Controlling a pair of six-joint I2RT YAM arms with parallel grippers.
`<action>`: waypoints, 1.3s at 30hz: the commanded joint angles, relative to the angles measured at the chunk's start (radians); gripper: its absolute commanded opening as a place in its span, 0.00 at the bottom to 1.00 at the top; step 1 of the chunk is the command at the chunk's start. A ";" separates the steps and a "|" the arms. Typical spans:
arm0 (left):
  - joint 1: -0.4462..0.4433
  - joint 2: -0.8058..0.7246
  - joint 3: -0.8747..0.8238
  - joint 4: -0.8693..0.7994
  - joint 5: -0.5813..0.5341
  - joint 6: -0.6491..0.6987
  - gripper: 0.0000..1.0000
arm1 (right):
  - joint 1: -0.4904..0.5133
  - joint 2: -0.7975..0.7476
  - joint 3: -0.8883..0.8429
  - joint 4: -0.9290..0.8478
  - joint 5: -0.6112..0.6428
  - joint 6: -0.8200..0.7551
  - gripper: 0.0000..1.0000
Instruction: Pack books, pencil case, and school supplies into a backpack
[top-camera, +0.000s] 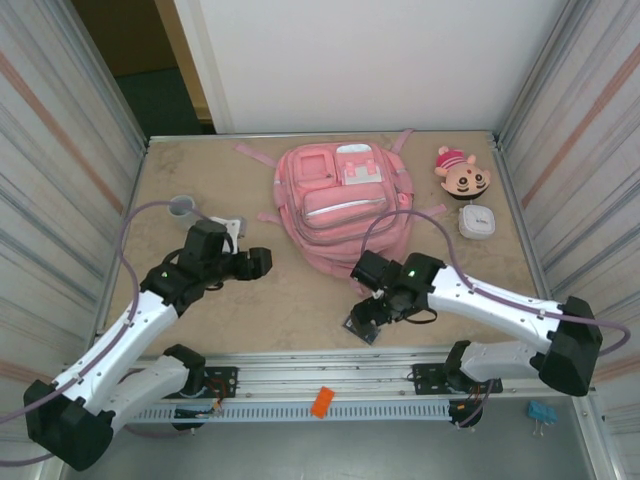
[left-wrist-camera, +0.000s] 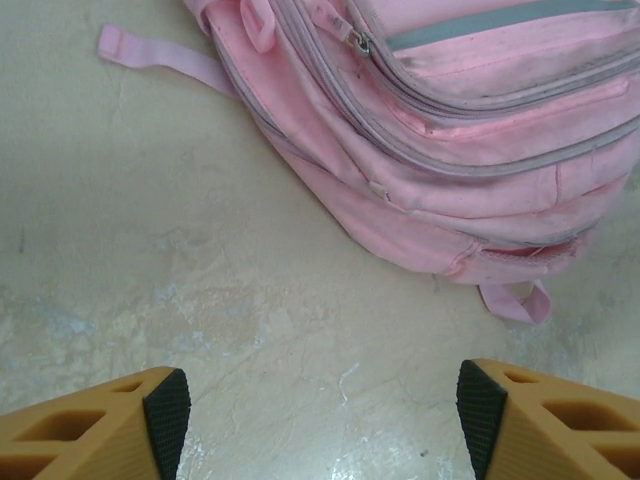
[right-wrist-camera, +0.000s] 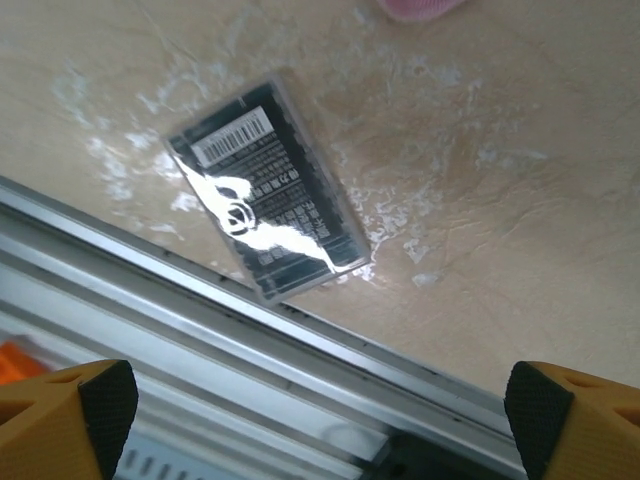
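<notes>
1. The right gripper (right-wrist-camera: 320, 405) is closest to its wrist camera. Its orange fingers with black pads are spread wide and nothing is between them. It hangs over the near edge of the table (top-camera: 290, 315), above the metal rail (right-wrist-camera: 200, 340).
2. The left gripper (left-wrist-camera: 322, 418) is also spread and empty. It is above bare table, near the lower left side of the backpack and not touching it.
3. The pink backpack (top-camera: 340, 205) is the biggest thing here. It lies mid-table on its back with the front pockets up. The zips that show in the left wrist view run shut, and no gap lets me see inside. I cannot tell what it holds.
4. A pink-hatted doll head (top-camera: 462, 175) sits right of the backpack, outside it.
5. A grey cup (top-camera: 183, 207) stands left of the backpack, well apart. I cannot tell whether anything is in it.
6. A small white rounded case (top-camera: 477, 222) lies just below the doll head, on the table.
7. The small dark calculator-like item (right-wrist-camera: 265, 215) lies flat with its barcode side up, just beside the rail and below the right fingertips. It is unpacked.
8. My judgement is that the job is unfinished. At least this one item is out, and a compartment would need unzipping before it goes in. Whether the book and pencil case are packed cannot be told.
</notes>
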 joint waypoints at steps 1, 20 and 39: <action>-0.006 -0.002 0.012 -0.012 0.018 -0.009 0.73 | 0.038 0.077 -0.022 0.098 0.053 -0.060 0.96; -0.014 -0.099 -0.018 -0.049 -0.036 -0.029 0.73 | 0.085 0.488 0.057 0.250 -0.051 -0.206 0.71; -0.015 -0.045 0.038 -0.013 -0.028 0.117 0.73 | -0.060 0.307 0.067 0.303 -0.103 0.050 0.50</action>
